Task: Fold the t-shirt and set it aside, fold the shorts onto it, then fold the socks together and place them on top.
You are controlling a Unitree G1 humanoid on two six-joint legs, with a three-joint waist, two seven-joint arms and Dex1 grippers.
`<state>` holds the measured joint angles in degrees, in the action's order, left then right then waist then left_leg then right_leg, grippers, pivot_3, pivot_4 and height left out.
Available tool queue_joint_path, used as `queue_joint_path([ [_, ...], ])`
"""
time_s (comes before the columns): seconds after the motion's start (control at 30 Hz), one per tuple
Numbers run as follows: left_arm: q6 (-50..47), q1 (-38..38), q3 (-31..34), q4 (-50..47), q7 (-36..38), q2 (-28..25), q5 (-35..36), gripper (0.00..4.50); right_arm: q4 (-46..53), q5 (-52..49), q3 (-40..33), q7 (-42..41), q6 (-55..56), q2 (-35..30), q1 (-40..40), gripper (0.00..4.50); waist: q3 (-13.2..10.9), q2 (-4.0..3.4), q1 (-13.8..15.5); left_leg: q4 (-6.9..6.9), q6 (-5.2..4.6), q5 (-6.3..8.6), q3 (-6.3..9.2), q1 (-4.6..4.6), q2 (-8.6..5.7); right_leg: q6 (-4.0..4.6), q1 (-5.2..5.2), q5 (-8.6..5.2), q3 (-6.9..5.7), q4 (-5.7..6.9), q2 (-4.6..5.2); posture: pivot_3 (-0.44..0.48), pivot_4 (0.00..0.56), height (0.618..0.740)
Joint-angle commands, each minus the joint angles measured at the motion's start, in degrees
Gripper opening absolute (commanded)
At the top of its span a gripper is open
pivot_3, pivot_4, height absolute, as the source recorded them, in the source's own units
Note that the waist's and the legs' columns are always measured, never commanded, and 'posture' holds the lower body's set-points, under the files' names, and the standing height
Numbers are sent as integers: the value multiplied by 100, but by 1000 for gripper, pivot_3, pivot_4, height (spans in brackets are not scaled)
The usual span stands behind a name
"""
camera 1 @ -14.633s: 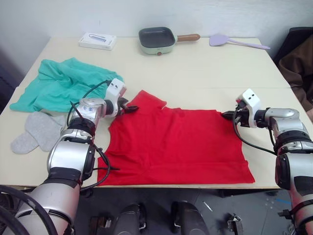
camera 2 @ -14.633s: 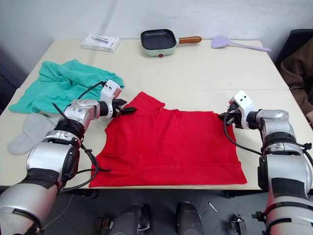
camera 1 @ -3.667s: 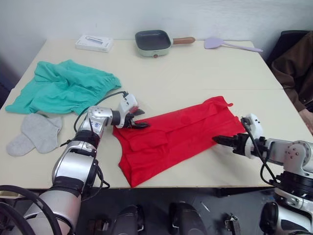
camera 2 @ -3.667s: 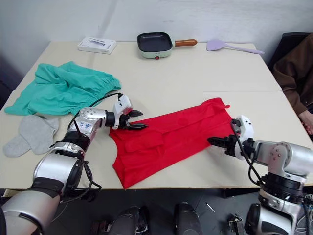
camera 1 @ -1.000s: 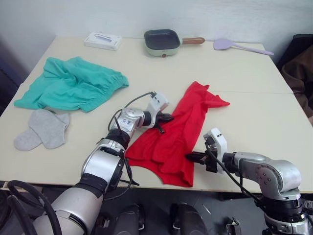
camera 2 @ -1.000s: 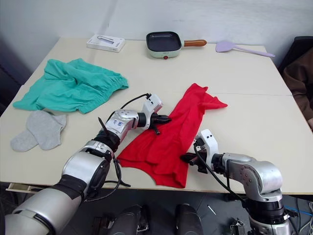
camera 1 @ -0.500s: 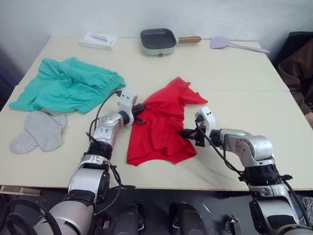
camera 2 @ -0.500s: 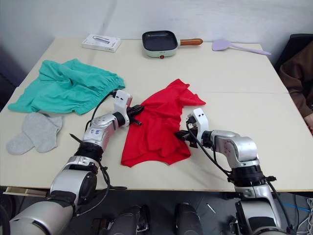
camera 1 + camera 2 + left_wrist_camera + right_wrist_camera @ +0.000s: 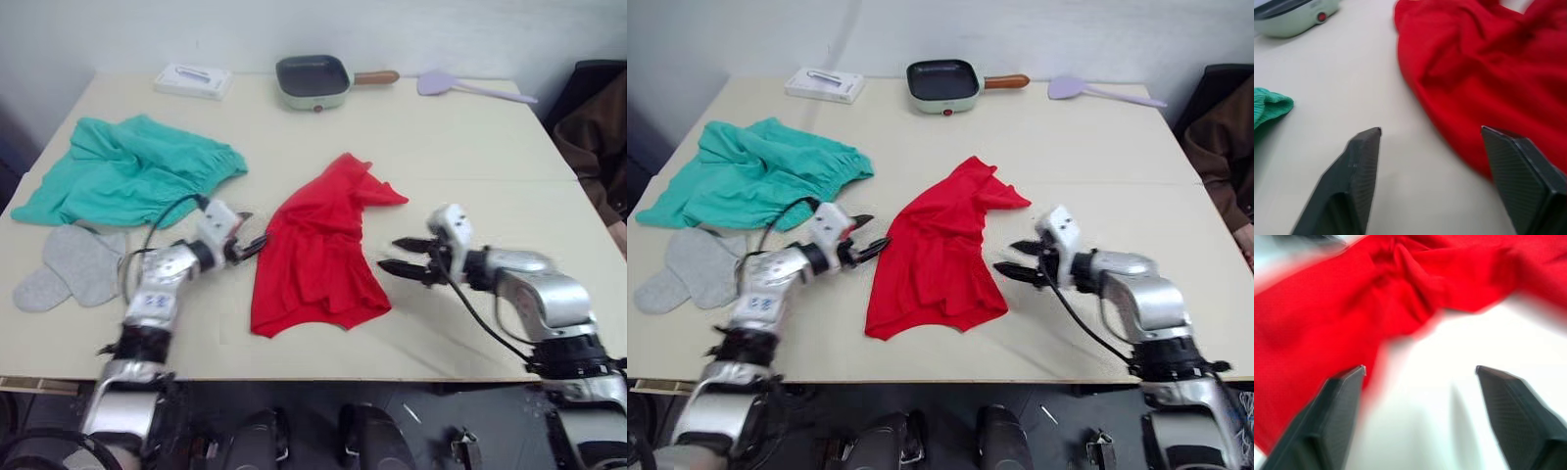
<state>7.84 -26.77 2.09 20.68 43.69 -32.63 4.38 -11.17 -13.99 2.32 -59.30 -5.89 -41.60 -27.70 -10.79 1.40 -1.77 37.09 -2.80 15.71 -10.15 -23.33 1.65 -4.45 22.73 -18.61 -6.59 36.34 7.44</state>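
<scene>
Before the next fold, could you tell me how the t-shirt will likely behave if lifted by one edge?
The t-shirt lies bunched in soft creases, so it will probably hang limp and unfold. It looks thin, so likely light. Pushed across the table, it would probably wrinkle rather than slide whole.

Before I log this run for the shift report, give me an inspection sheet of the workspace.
Surface: beige table, a seam across it.
Job's things: red t-shirt lies loosely bunched at centre, not neatly folded; teal shorts crumpled at the robot's left; two grey socks beside them near the front edge.
Clutter: frying pan, white box and lilac spatula along the far edge.
Grippers: left tool open, just clear of the shirt's left edge; right tool open, just off its right edge.
Cables: black cable looped along each forearm.
Surroundings: pale wall; brown garment at the right.
</scene>
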Motion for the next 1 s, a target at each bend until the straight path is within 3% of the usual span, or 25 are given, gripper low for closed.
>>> queue_joint_path([
  [0.03, 1856, 388, -206, 49, 689, -745, -356, 4473, -1237, 844, 233, -543, 3709, -180, -172, 4500, -2, -1, -22, -4, 0, 0, -7, 9, 1, -2, -4, 0, -7, -4, -1, 0, 150, 740],
  [0.17, 3763, 394, -679, 689, 840, -1331, -1054, 4473, -2757, 1410, 608, -626, 5844, -131, -553, 4500, -5, -7, -28, -3, 31, 13, -5, 21, 6, -11, -14, 6, 0, -3, 6, 0, 150, 740],
  [0.3, 5130, 5, -1120, 1317, 645, -1463, -1584, 4473, -3652, 1456, 983, -815, 6936, 139, -907, 4500, 0, -21, -35, -1, 30, 9, 2, 30, 6, -8, -18, 6, 33, 6, 8, 0, 150, 740],
  [0.53, 5951, -747, -1668, 2132, 83, -968, -2374, 4473, -4166, 1736, 1443, -491, 7836, 781, -1247, 4500, 6, -30, 2, 12, -2, -7, 4, 56, 8, 4, -44, -1, 29, 24, 9, 0, 150, 740],
  [0.83, 6077, -1483, -2070, 2781, -920, -454, -3408, 4473, -4728, 2924, 1702, 627, 8151, 961, -1684, 4500, 17, -32, 23, 12, 9, 26, 22, 119, -4, 3, -119, -1, 23, 16, 33, 0, 150, 740],
  [0.93, 6190, -1652, -2275, 2988, -990, -382, -3481, 3829, -4715, 2893, 1848, 666, 8173, 961, -1671, 3854, 32, -38, 21, 12, 12, 21, 27, 120, -4, 3, -122, -1, 16, 19, 33, 0, 150, 740],
  [1.0, 6278, -1731, -2393, 3053, -1074, -363, -3566, 3179, -4638, 2852, 1942, 690, 8191, 958, -1635, 3150, 32, -38, 15, 12, 9, 19, 27, 119, -3, 3, -121, -1, 15, 20, 33, 0, 150, 740],
])
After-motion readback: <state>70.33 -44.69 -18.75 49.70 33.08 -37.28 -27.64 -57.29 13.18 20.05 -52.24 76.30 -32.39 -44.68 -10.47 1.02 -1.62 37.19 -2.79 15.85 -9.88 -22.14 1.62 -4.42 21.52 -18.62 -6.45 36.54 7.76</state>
